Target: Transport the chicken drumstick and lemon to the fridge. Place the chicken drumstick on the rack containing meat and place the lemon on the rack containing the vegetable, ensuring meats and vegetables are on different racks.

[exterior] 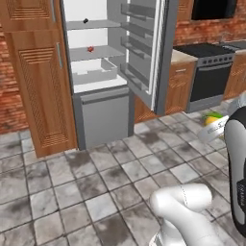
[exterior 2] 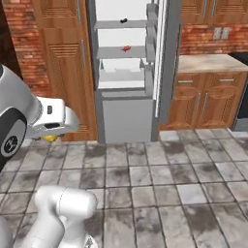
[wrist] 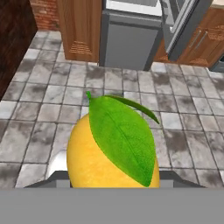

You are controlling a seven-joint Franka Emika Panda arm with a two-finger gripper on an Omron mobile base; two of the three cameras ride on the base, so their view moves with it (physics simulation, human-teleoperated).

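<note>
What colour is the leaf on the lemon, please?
Bright green, on the yellow lemon; the leaf shows best in the hand view.

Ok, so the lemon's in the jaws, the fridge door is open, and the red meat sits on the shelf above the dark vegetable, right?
Not quite. The left base view shows the red meat on the shelf below the dark vegetable. The rest holds: lemon gripped, fridge door open.

Leafy lemon [wrist: 92, 162] (close up) above tiles [wrist: 43, 109]
</note>
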